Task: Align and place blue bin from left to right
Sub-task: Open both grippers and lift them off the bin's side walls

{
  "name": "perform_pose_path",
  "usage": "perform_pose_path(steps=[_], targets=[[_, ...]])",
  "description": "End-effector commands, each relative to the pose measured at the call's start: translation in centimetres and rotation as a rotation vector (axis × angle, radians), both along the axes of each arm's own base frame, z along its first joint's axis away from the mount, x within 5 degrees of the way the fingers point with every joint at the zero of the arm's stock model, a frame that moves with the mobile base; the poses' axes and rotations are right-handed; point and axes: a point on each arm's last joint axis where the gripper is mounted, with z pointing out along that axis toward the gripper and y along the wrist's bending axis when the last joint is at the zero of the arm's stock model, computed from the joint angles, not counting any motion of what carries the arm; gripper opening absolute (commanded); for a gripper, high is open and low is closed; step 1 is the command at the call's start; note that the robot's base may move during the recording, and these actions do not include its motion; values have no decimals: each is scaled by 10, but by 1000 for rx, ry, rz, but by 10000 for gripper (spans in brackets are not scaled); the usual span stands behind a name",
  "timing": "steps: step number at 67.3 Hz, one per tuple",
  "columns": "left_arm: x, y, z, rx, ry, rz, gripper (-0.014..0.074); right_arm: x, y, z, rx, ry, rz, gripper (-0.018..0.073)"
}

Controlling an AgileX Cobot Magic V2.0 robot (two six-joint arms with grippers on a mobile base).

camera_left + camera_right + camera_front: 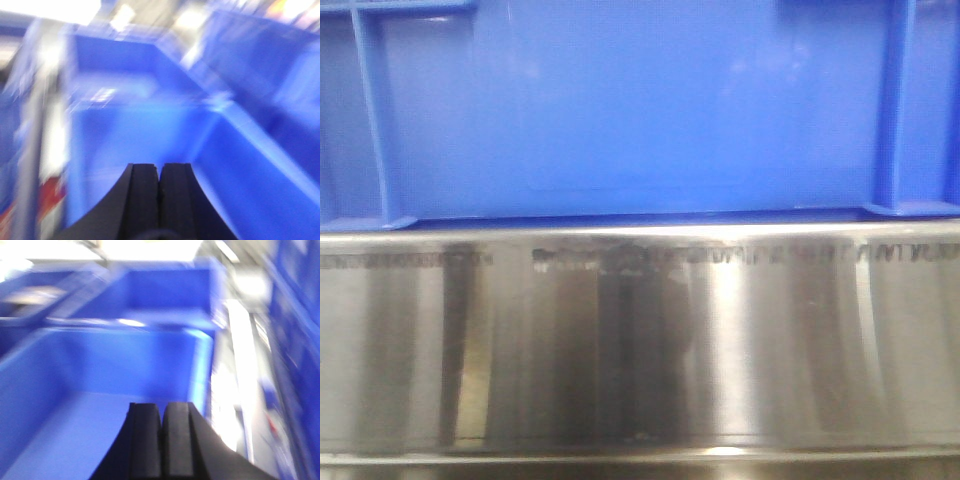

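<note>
The blue bin (pixel 620 110) fills the top half of the front view: a wide smooth bright-blue wall with raised vertical ribs near both corners, resting on a steel ledge. Neither gripper shows there. In the blurred left wrist view, my left gripper (pixel 160 167) is shut on nothing, hanging over the open inside of a blue container (pixel 135 135). My right gripper (pixel 162 407) is likewise shut and empty, above the floor of a blue container (pixel 100 385). I cannot tell whether either container is the bin from the front view.
A polished steel table front (pixel 640 350) runs across the lower half of the front view. More blue containers stand behind (pixel 260 55) (pixel 165 290). A grey metal post (pixel 35 125) is at the left, and a bright pale strip (pixel 240 365) runs along the right.
</note>
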Motion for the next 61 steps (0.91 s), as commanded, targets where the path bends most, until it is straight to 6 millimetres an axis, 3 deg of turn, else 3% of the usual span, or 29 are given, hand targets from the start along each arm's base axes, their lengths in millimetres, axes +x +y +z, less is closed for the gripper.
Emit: perform_pose_path(steps=[1, 11, 22, 38, 61], targets=[[-18, 4, -4, -31, -126, -61, -111, -16, -8, 0, 23, -145, 77, -80], [-44, 16, -26, -11, -211, -97, -111, -36, -20, -17, 21, -275, 147, -80], [-66, 31, -47, 37, -242, -91, -111, -55, -40, -30, 18, -297, 141, -80], [-100, 53, -48, 54, -359, -69, -111, -76, -61, -28, 73, -364, 139, -80], [-108, 59, -44, 43, -392, -65, -111, -82, -64, -23, 109, -412, 155, -80]])
